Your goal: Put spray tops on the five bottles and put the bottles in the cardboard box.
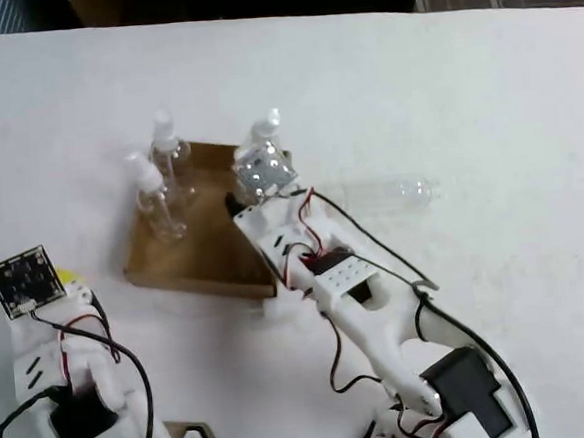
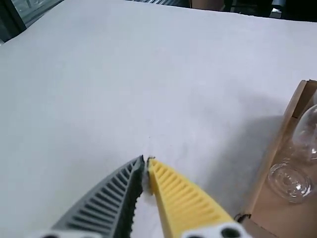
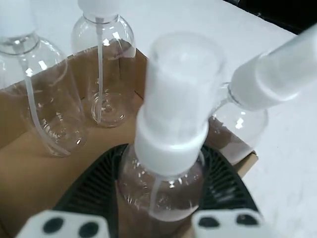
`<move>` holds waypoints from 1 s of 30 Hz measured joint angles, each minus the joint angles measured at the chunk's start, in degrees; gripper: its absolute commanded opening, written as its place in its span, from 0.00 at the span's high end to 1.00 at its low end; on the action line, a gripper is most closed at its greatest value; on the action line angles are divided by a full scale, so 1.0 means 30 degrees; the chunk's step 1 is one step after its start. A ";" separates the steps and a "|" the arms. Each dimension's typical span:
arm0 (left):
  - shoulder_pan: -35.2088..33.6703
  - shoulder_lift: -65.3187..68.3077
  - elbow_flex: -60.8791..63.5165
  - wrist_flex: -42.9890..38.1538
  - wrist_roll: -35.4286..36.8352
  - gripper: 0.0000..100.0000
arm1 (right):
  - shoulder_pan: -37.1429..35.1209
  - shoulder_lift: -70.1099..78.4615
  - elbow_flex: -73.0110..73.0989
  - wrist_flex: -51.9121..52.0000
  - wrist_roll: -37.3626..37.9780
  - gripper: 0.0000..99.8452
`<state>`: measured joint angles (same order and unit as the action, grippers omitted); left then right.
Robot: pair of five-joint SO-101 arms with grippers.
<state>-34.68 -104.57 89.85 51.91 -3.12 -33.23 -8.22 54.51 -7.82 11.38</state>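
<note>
So the right hand [image 3: 163, 153] is clamped around a spray-topped bottle [image 3: 166, 193], upright in the cardboard box [image 1: 190, 261], with three other bottles [image 3: 101, 59] standing around it, tops on. Left hand [image 2: 146, 159] is closed on nothing, low over the counter [image 1: 463, 87] near the box. The last bottle [image 1: 402, 191] lies on its side on the counter, right of the box.

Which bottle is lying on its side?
The clear bottle on the table, outside the cardboard box. The rest stand tops up at the box, and the right tool grips a spray-topped bottle there.
</note>
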 measured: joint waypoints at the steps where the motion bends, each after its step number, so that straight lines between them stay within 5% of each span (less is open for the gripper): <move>1: 0.0000 0.0000 0.0000 0.0000 0.0000 0.98 | 0.0000 0.0000 0.0000 0.0000 0.0000 0.98; 30: 0.0000 0.0000 0.0000 0.0000 0.0000 0.98 | -0.0879 -0.0029 -0.0176 0.1524 -0.0440 0.78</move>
<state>-34.68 -104.57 89.85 51.91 -3.12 -35.87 -8.31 53.98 -3.25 10.07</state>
